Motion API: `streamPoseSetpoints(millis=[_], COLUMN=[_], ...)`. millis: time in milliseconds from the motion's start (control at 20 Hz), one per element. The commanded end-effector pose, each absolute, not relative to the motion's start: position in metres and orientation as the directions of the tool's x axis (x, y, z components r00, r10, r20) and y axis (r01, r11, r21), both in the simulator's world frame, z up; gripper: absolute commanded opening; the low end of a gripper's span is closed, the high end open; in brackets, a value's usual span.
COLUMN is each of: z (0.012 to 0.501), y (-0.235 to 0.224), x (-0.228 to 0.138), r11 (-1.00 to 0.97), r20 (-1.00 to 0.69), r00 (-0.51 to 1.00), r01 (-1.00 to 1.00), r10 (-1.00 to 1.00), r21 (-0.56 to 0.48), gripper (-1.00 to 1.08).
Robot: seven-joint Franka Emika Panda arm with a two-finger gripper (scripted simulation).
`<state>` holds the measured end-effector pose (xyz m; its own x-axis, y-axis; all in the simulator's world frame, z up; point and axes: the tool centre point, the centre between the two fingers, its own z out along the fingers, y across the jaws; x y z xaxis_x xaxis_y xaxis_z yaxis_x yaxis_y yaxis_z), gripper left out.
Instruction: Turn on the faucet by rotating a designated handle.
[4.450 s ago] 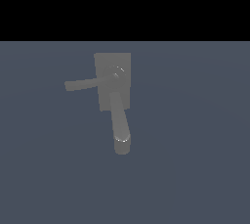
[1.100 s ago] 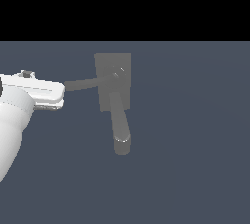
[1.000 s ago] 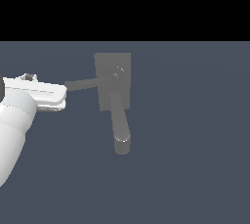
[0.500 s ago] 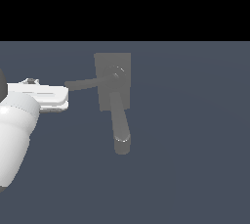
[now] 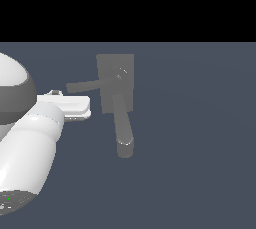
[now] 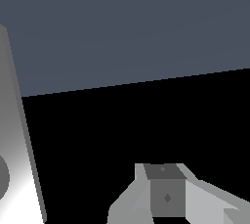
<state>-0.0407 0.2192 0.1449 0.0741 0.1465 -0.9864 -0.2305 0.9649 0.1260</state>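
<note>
Since half a second ago your arm (image 5: 27, 148) has swung in closer to the camera and now fills the lower corner on the exterior view's left, while the faucet (image 5: 116, 85) has not shifted at all. You can see the white end effector (image 5: 70, 105) reaching in from the exterior view's left, lying flat and pointing toward the faucet's base block. Its front edge sits just beside that block, near it but with a sliver of surface (image 5: 200, 148) showing between them.

The handle (image 5: 85, 86), that thin straight bar, runs out from the round hub (image 5: 120, 74) toward the exterior view's left, tilted slightly. Your end effector lies just under the handle's free end in the exterior view; whether the two are touching, you can't tell from here. The thick spout (image 5: 122, 128) points down toward the near edge of the surface, well clear of the end effector.

Your wrist view gives you one grey finger (image 6: 166, 196) against black, a pale grey slab at the picture's edge, and the blue-grey surface beyond. Nothing there shows how wide the fingers stand, so open or closed, you can't tell, and no grasp on anything is visible.
</note>
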Motion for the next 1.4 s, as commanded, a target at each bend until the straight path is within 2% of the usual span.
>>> streamPoseSetpoints(millis=[0, 200, 600, 950, 1350], z=[0.138, 0.139, 0.144, 0.13, 0.12], y=[0.208, 0.191, 0.176, 0.167, 0.159], x=[-0.039, -0.034, -0.024, -0.028, -0.028], r11=[0.97, 0.977, 0.981, 0.986, 0.988], r20=[-0.991, -0.994, -0.994, -1.0, -1.0], r00=[0.06, 0.061, 0.057, 0.02, -0.003], r01=[-0.217, -0.198, -0.172, -0.165, -0.152], r10=[0.121, 0.09, 0.097, 0.024, 0.021], r21=[0.106, 0.076, 0.086, 0.02, 0.021], gripper=[-1.0, -1.0, -1.0, -1.0, -1.0])
